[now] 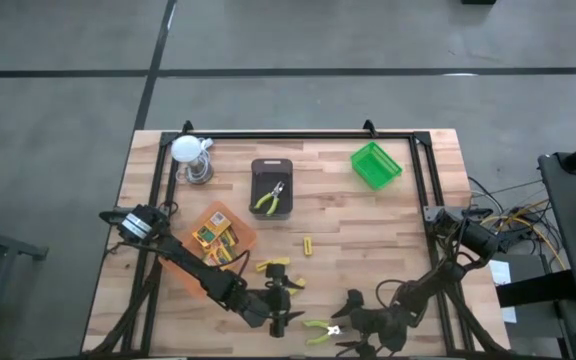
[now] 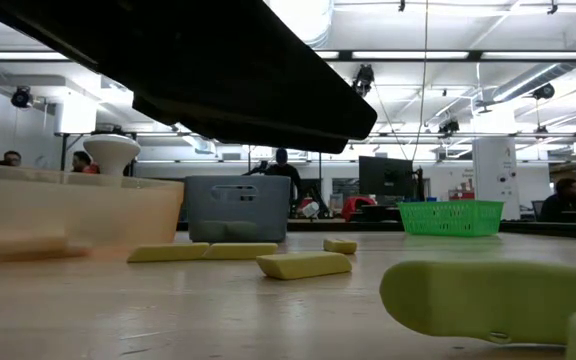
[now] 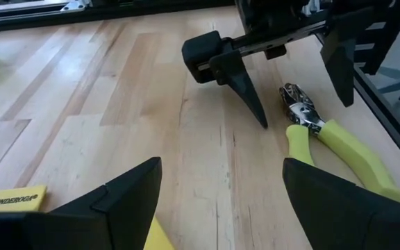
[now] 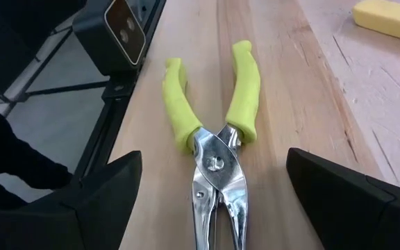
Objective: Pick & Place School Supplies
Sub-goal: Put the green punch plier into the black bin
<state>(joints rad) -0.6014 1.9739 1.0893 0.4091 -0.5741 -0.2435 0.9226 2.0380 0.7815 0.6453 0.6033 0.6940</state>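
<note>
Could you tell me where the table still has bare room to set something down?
Bare wood lies between the black tray and the green basket, and right of the small yellow stick. The near edge is crowded: both open pincers, left and right, flank pliers.

Both arms are dark, nearly black, built of slim jointed segments. The left arm [image 1: 183,258] carries a pale, light-grey band near its base joint. The right arm [image 1: 448,270] trails a bundle of yellow and orange cables beside its base. Each tool ends in two matte black wedge-shaped fingers that taper to a point. On the right tool [image 3: 294,73], seen from the left wrist, a silver rail runs across the black body above its fingers [image 3: 245,87].
</note>
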